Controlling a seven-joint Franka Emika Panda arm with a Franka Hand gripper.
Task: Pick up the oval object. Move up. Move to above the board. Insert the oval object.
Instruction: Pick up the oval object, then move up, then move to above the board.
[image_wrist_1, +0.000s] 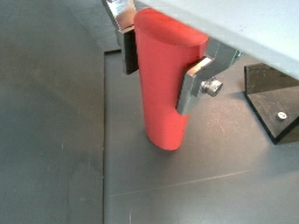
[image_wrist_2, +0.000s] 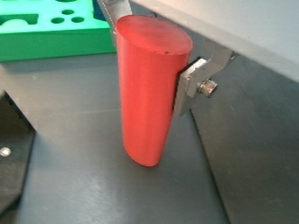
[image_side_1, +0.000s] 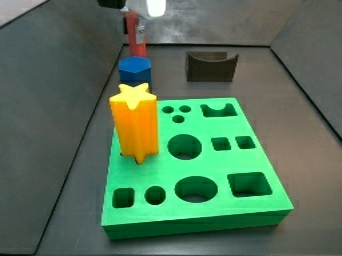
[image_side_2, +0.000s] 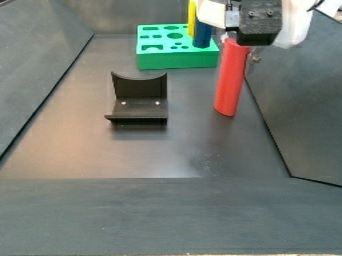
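Observation:
The oval object (image_wrist_1: 163, 87) is a tall red-pink peg, upright, clamped between my gripper's (image_wrist_1: 163, 70) silver fingers near its flat top. It shows the same way in a wrist view (image_wrist_2: 146, 96) with the gripper (image_wrist_2: 152, 61) around it. Its lower end is at or just above the dark floor; I cannot tell if it touches. In a side view the peg (image_side_2: 231, 80) hangs under the gripper (image_side_2: 241, 45), in front of the green board (image_side_2: 167, 58). In a side view the peg (image_side_1: 135, 40) and gripper (image_side_1: 134, 20) are far behind the board (image_side_1: 201, 222).
An orange-yellow star peg (image_side_1: 134, 120) stands in the board's left side, also seen in a side view (image_side_2: 194, 30). A blue hexagonal block (image_side_1: 135, 70) sits in the board's back left corner. The dark fixture (image_side_2: 136, 98) stands on the floor, also in view (image_side_1: 210, 65) (image_wrist_1: 274, 109).

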